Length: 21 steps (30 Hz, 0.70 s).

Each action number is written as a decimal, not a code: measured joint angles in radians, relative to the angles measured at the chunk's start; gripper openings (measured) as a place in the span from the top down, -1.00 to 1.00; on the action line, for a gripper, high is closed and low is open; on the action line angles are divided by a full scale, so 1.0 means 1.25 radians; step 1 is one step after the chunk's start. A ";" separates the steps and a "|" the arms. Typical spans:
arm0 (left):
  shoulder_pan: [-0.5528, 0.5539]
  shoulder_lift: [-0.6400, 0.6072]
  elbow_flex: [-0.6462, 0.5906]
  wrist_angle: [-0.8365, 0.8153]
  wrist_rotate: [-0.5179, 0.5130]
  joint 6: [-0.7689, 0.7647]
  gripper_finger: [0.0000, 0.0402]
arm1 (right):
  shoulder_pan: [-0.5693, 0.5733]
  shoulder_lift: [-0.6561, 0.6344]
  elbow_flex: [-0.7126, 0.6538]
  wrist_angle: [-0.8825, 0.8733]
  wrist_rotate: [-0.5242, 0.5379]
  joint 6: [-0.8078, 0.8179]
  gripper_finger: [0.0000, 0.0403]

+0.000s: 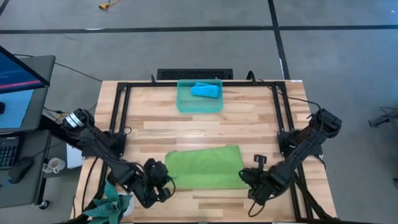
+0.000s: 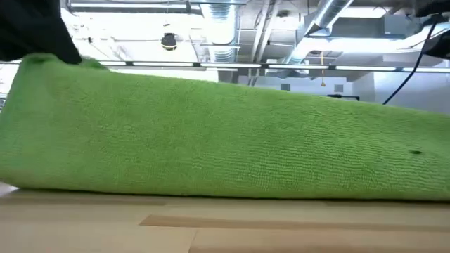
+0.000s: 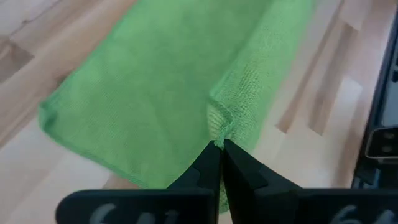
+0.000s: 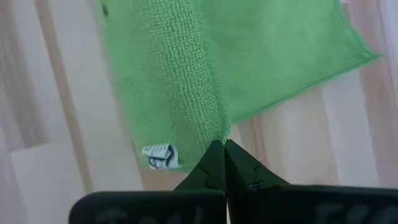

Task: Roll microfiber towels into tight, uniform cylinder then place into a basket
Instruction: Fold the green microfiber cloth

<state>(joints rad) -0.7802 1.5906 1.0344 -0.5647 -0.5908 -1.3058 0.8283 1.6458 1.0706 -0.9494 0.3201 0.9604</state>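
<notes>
I had both grippers pinched on the lime green towel [image 1: 204, 167] at the table's [image 1: 249, 124] near side: left gripper [image 3: 219, 144] on one near corner, right gripper [image 4: 219, 143] on the other (edge lifted into a fold). The blue towel [image 1: 205, 91] sat in the basket [image 1: 184, 102] at the far side.

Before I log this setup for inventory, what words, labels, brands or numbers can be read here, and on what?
None reads clearly.
White care tag on the green towel: print too blurred to read.
Pale markings on the wrist mounts in both wrist views: cut off, unreadable.
Monitor beside the table: screen content too small to read.
</notes>
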 joint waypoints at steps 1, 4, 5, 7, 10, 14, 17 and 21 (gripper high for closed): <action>0.004 0.000 -0.007 0.001 -0.007 -0.004 1.00 | -0.007 0.003 0.001 0.001 0.003 -0.001 0.96; 0.016 0.000 -0.021 -0.004 -0.061 0.004 1.00 | -0.033 0.008 0.000 -0.012 0.043 -0.008 0.96; 0.021 0.000 -0.023 -0.006 -0.075 0.005 1.00 | -0.044 0.007 0.000 -0.013 0.060 -0.009 0.96; 0.034 0.000 -0.026 -0.015 -0.087 0.004 1.00 | -0.066 0.007 0.000 -0.012 0.095 -0.009 0.96; 0.055 0.000 -0.039 -0.023 -0.091 0.004 1.00 | -0.099 0.008 0.000 -0.012 0.140 -0.014 0.96; 0.090 0.000 -0.059 -0.023 -0.091 0.003 1.00 | -0.141 0.009 -0.036 0.002 0.146 -0.020 0.96; 0.106 0.000 -0.061 -0.037 -0.095 0.004 1.00 | -0.171 0.009 -0.077 0.015 0.146 -0.009 0.96; 0.122 0.000 -0.061 -0.045 -0.104 0.018 1.00 | -0.201 0.010 -0.113 0.022 0.154 0.006 0.96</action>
<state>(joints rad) -0.6274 1.5906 0.9585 -0.6208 -0.7204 -1.2831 0.5772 1.6577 0.9295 -0.9215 0.5122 0.9685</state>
